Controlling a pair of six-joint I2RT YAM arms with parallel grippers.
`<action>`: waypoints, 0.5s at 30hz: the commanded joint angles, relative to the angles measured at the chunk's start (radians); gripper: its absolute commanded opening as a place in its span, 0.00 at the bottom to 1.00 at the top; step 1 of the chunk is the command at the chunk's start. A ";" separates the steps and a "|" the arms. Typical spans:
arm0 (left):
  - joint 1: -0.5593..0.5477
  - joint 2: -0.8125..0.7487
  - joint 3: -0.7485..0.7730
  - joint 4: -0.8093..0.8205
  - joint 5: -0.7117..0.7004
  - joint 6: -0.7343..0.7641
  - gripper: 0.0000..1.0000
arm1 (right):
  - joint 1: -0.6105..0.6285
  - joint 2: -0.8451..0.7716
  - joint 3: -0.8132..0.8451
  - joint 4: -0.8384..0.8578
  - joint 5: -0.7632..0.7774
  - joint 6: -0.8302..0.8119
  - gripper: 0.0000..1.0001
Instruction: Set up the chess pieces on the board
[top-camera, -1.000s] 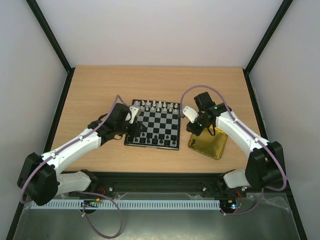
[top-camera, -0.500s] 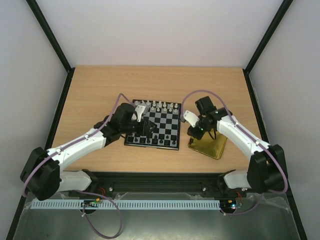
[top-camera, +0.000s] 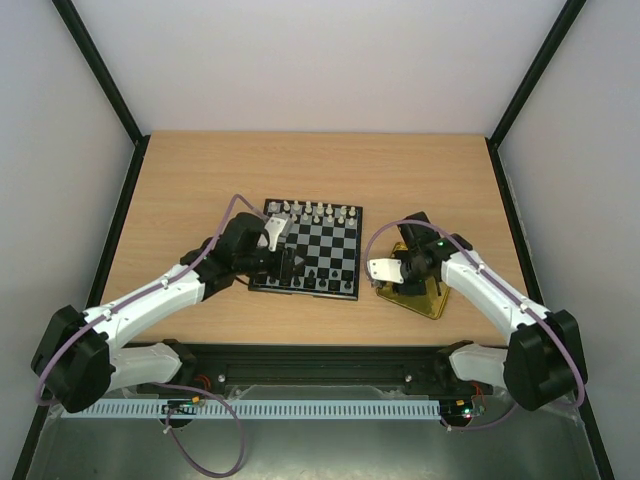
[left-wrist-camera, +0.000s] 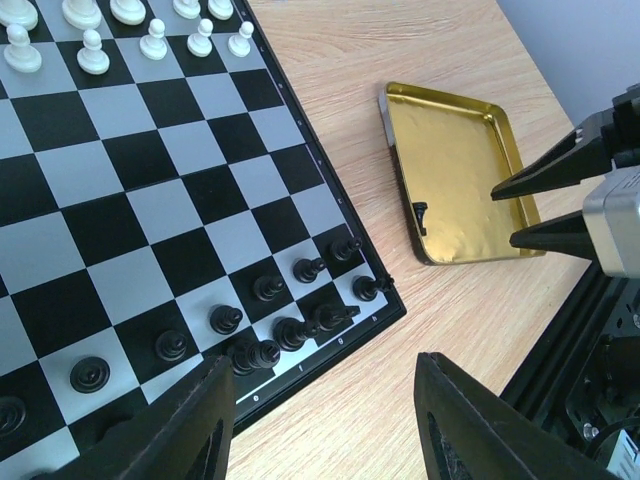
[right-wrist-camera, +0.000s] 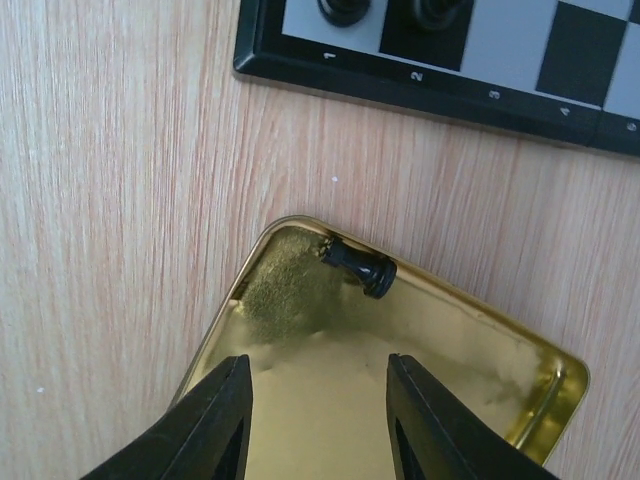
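Since a second ago the right arm (top-camera: 480, 285) has swung down over the gold tray (right-wrist-camera: 450, 350), its right jaws spread and empty above the lone black piece (right-wrist-camera: 358, 265), which lies tipped against the tray's rim. The left jaws, also spread and empty, hang over the board (left-wrist-camera: 100, 170). The piece hugs the tray's wall, so a closing finger may catch the rim or flick the piece onto the table.

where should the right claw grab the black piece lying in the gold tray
Pinch the piece across its thin middle, coming straight down from above. It lies on its side close to the tray corner rim, which would likely block a sideways approach.
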 joint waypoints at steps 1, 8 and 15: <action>-0.005 -0.020 -0.008 -0.016 -0.016 0.006 0.52 | -0.002 0.036 -0.030 0.029 -0.022 -0.162 0.37; -0.006 0.010 0.000 -0.016 -0.014 0.009 0.52 | -0.001 0.106 -0.046 0.085 0.005 -0.176 0.35; -0.006 0.029 -0.003 -0.009 -0.015 0.009 0.52 | -0.001 0.161 -0.080 0.199 0.029 -0.147 0.35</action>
